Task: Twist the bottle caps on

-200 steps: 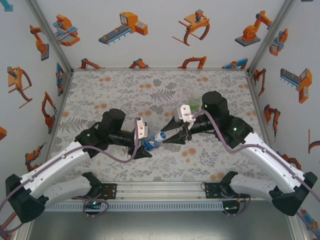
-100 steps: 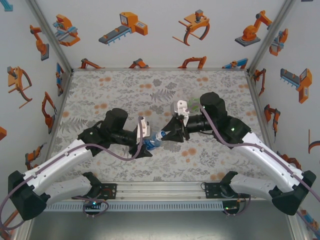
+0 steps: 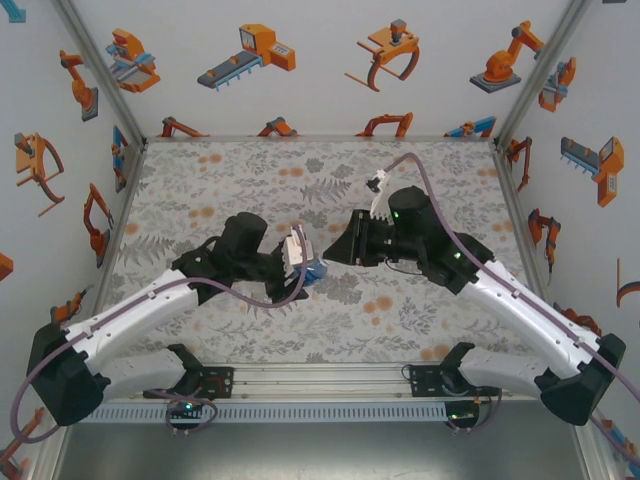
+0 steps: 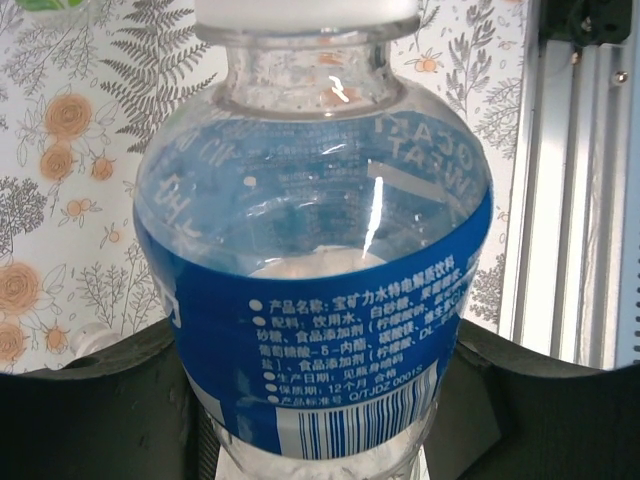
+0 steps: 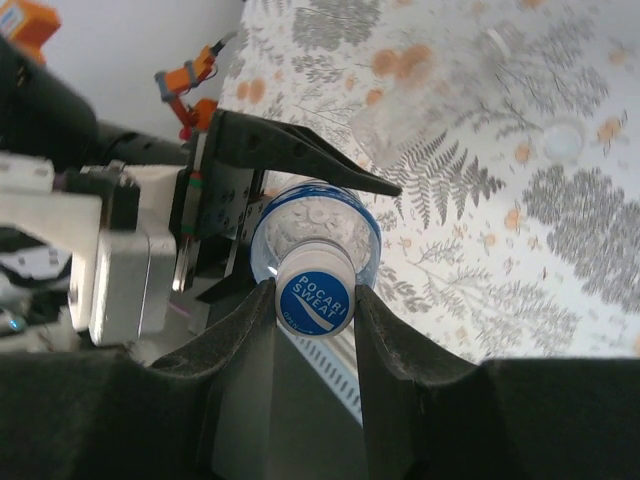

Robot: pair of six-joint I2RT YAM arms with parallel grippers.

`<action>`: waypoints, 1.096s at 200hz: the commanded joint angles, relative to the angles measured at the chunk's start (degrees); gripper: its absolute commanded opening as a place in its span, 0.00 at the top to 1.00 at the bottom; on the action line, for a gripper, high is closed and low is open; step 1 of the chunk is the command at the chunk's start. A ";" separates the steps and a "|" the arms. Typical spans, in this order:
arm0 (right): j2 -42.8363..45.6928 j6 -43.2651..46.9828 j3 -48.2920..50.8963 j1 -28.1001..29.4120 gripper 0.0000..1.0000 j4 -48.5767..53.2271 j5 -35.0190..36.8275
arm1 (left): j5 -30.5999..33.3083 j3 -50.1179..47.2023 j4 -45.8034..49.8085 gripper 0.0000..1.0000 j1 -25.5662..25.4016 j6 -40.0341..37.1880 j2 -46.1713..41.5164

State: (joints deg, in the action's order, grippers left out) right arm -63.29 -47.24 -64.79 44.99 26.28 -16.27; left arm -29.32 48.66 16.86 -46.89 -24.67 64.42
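In the left wrist view the bottle is clear with a blue label, and the dark fingers of my left gripper are shut on its lower body. Its white cap sits on the neck. From the right wrist the cap shows a blue printed top, and my right gripper is shut on its sides, one finger against each side. From above, the two grippers meet at mid-table: left gripper, bottle, right gripper.
A loose white cap lies on the patterned table beyond the held bottle, and a blurred clear bottle lies nearer. A green-tinted object peeks in at the top left. The aluminium rail runs along the near edge.
My right gripper has closed onto the cap and its wrist has rolled over, swinging the white block upward. The left arm has pushed the bottle slightly right and farther away.
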 commanded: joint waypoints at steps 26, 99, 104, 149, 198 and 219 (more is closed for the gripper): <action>-3.06 -7.38 -3.87 0.53 0.91 9.46 6.67 | -2.27 4.15 -7.80 1.00 -0.65 0.19 1.56; -1.09 0.45 -4.66 0.44 0.54 6.24 8.10 | -4.13 4.55 -7.44 1.00 -0.65 -1.05 2.98; -0.69 1.74 -4.72 0.40 0.51 5.75 8.05 | -4.36 4.60 -7.43 1.00 -0.65 -1.08 3.05; 2.08 15.60 -5.97 0.45 0.38 2.66 7.15 | -5.67 4.97 -6.25 1.00 -0.65 -1.84 3.00; 4.48 32.73 -6.28 0.45 0.38 0.12 2.40 | -10.09 5.86 -3.15 1.00 -0.65 -3.26 2.51; 4.88 40.03 -7.10 0.42 0.38 -0.68 -3.85 | -13.14 7.03 -0.18 1.00 -0.74 -4.27 2.64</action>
State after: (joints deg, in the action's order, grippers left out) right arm -59.64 -19.81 -69.52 45.17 28.08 -13.47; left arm -36.58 52.93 13.58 -47.29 -26.63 67.81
